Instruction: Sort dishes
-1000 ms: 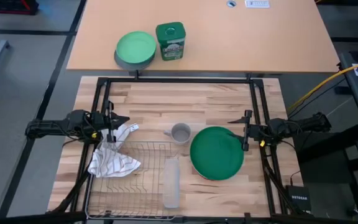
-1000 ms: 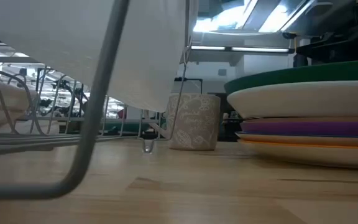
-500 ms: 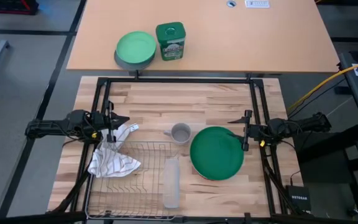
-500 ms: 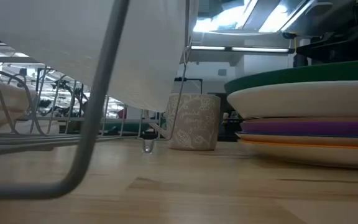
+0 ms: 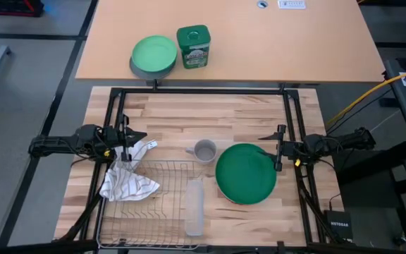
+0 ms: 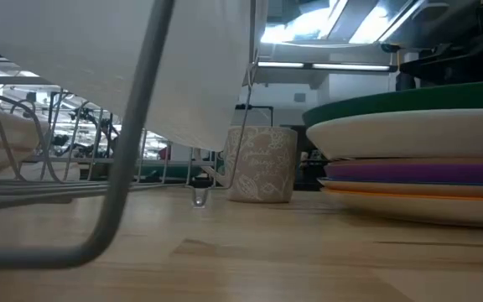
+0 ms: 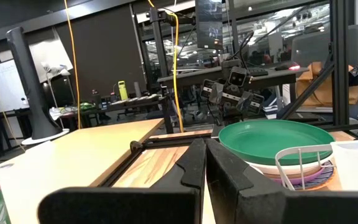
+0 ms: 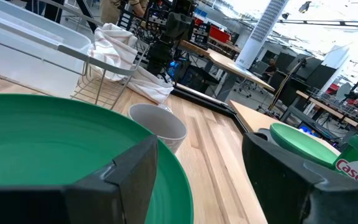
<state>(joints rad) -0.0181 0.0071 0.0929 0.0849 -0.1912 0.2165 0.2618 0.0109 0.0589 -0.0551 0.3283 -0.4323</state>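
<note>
The dishes are a stack of round plates [image 5: 245, 173] right of the table's middle. A dark green plate [image 6: 409, 105] lies on top, over white [image 6: 409, 134], purple [image 6: 418, 172] and orange [image 6: 418, 195] ones. My right gripper [image 5: 273, 149] hangs open and level at the stack's right rim, its fingers [image 8: 129, 174] above the green plate [image 8: 55, 143], touching nothing. My left gripper [image 5: 134, 140] waits at the table's left, shut [image 7: 205, 146] and holding nothing, above a white cloth [image 5: 127, 180] draped over the wire dish rack [image 5: 150, 201].
A small grey mug [image 5: 204, 150] stands just left of the stack. A pale tray [image 5: 194, 206] sits in the rack's right side. A black frame [image 5: 203, 92] borders the work area. On the far table stand a light green plate on a grey bowl [image 5: 154, 55] and a green tub [image 5: 193, 46].
</note>
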